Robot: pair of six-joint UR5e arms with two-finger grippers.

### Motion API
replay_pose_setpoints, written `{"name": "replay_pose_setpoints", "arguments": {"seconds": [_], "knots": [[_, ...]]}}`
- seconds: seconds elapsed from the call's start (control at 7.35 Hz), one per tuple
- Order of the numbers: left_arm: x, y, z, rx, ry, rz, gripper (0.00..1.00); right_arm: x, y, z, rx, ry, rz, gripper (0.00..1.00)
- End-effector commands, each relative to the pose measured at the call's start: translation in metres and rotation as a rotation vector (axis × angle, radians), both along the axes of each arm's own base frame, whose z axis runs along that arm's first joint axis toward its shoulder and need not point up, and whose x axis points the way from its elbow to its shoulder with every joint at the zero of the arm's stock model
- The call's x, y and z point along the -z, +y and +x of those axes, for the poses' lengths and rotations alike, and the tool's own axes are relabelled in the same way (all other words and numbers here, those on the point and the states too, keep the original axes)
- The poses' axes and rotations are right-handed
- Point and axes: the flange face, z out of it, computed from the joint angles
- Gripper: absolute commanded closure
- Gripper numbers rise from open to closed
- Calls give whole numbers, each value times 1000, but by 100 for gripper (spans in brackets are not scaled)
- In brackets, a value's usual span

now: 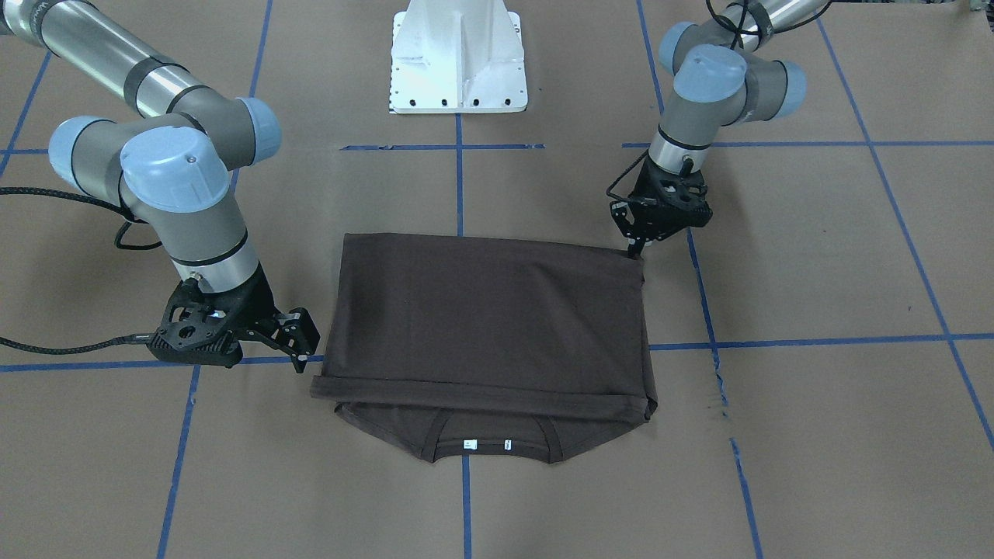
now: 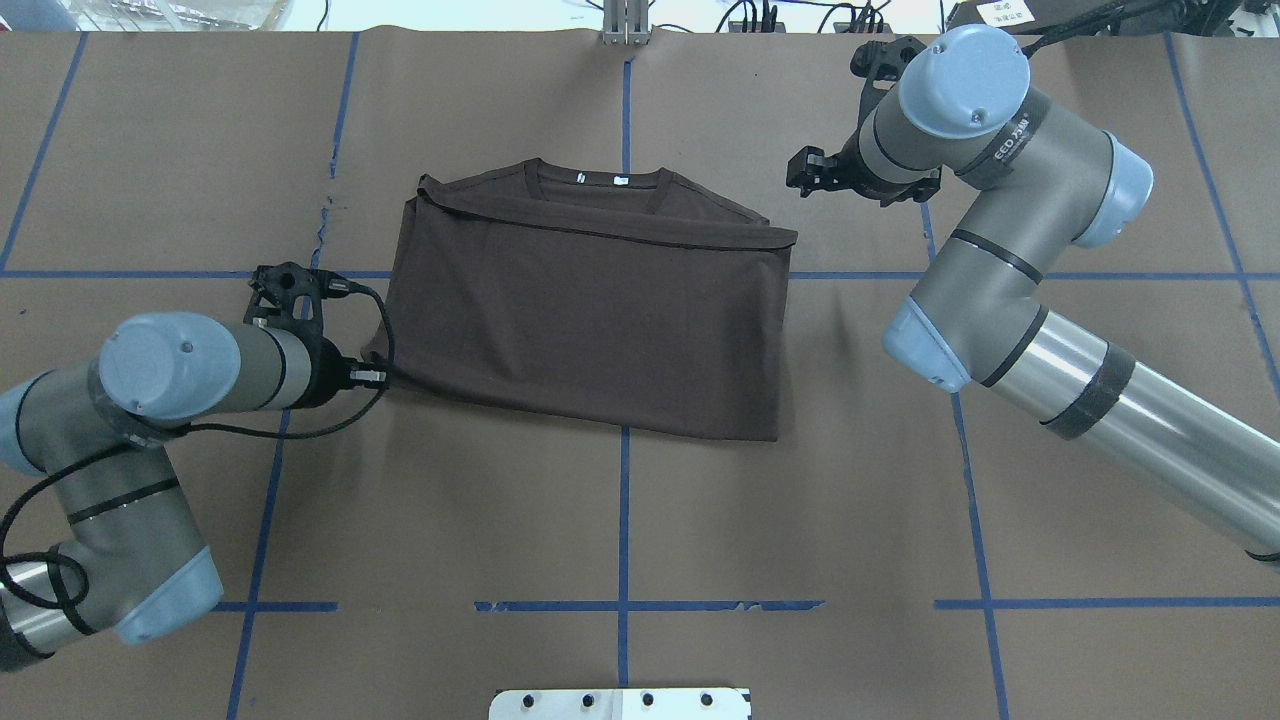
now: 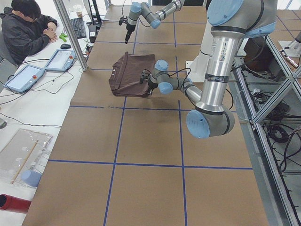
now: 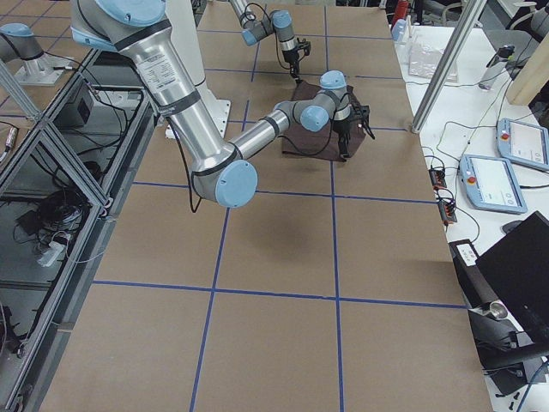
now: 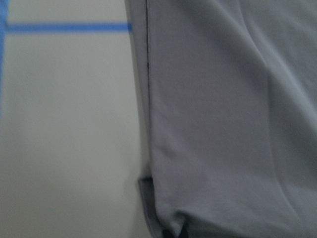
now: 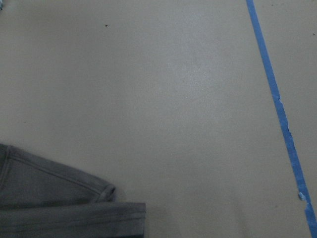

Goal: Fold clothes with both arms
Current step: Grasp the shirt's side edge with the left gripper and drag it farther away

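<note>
The dark brown T-shirt (image 1: 481, 318) lies folded flat on the brown paper table, its lower part folded up over the chest. The collar with white tags (image 1: 485, 444) peeks out on the far side from the robot. It also shows in the overhead view (image 2: 590, 320). My left gripper (image 1: 636, 250) points down at the shirt's near corner on my left and looks shut on that corner (image 2: 378, 376). The left wrist view shows cloth and bare table with blue tape. My right gripper (image 1: 303, 341) is open and empty, just beside the shirt's far corner on my right (image 2: 803, 172). The right wrist view shows that corner (image 6: 49, 198).
The white pedestal base (image 1: 458, 58) stands at the robot's side of the table. Blue tape lines (image 2: 623, 520) cross the paper. An operator (image 3: 28, 28) sits at a side table with tablets beyond the table's far edge.
</note>
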Motion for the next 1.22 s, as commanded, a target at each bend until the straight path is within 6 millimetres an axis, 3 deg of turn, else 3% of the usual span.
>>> {"name": "replay_pose_setpoints", "arguments": {"seconds": [0.0, 0.27, 0.41, 0.54, 0.82, 0.95, 1.09], "knots": [[-22, -109, -33, 56, -123, 73, 100, 0, 0, -1, 0, -1, -1, 0], [-31, -212, -25, 159, -152, 75, 100, 4, 2, -1, 0, -8, 1, 0], [-10, -263, -7, 188, -155, 78, 100, 7, 2, -1, -4, -14, 0, 0], [3, -294, -1, 228, -169, 96, 100, 11, 4, 1, -6, -22, 2, 0], [-3, -300, -5, 217, -182, 129, 100, 15, 9, -3, -9, -30, -5, 0], [-8, -301, -14, 169, -221, 178, 1, 21, 18, -20, -2, -44, -15, 0], [5, -303, -33, 145, -213, 245, 0, 25, 28, -35, -15, -66, -44, 0]]}}
